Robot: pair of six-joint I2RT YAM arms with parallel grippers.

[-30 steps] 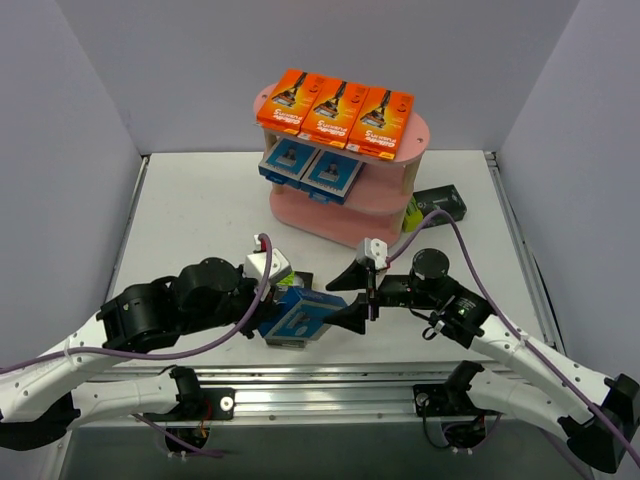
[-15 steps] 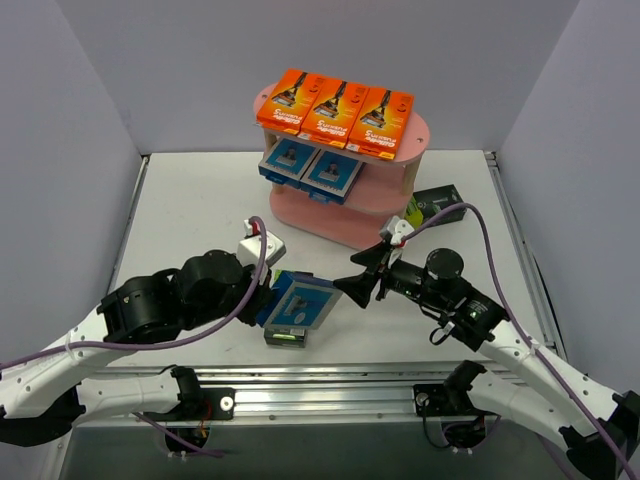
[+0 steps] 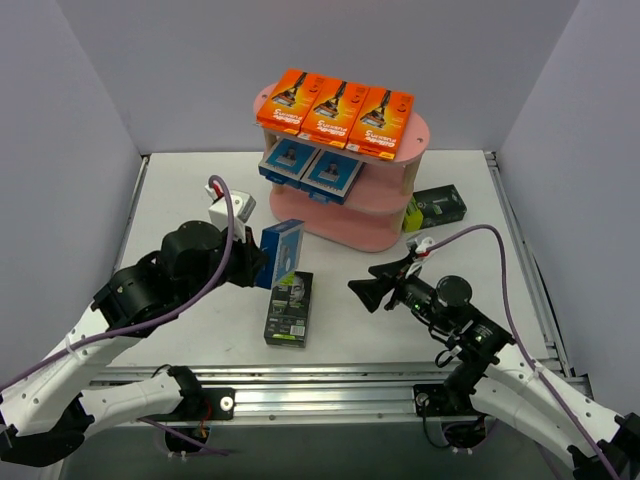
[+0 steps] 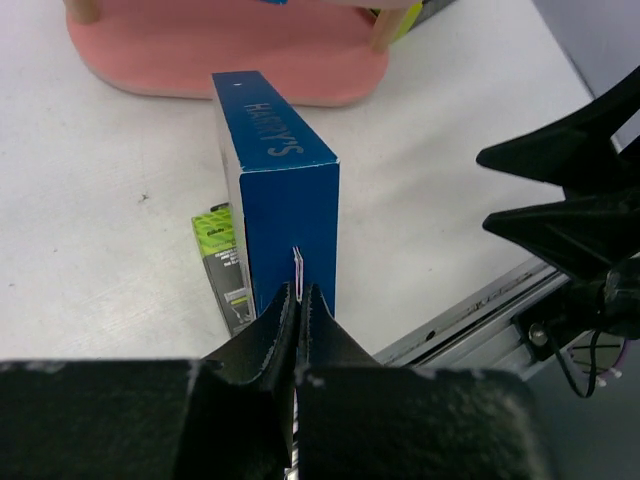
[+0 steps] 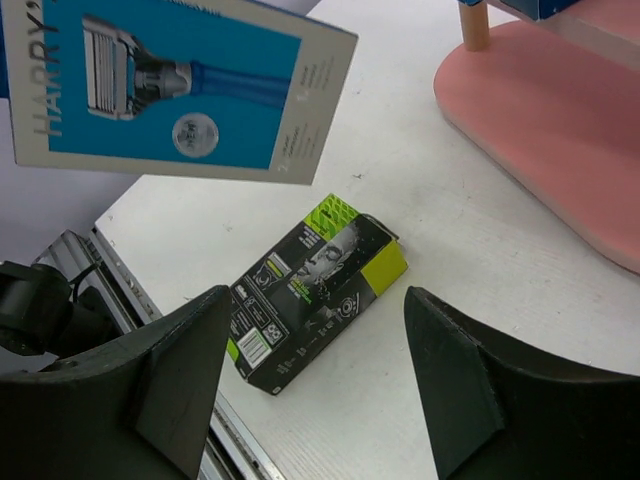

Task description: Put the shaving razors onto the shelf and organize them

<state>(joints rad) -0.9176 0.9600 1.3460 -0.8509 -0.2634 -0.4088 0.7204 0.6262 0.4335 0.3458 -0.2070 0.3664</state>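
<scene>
Overall: bright, even white light in all three views, falling from above.
Shadows: soft and pale. A faint one rims the foot of the shelf (image 3: 345, 228) on the table (image 3: 190, 195), and another hugs the black pack (image 3: 288, 310).
Colour: saturated, with the orange packs (image 3: 335, 108) vivid.
Top view: sharp throughout. The side walls turn greyer toward the corners.
Left wrist view: the blue pack (image 4: 285, 190) is crisp, its edges converging steeply in wide-angle perspective. The right gripper (image 4: 483, 190) is nearly a black silhouette.
Right wrist view: the large print on the blue pack is legible. The gripper's fingers (image 5: 170, 380) are dark, soft-edged and slightly out of focus.
</scene>
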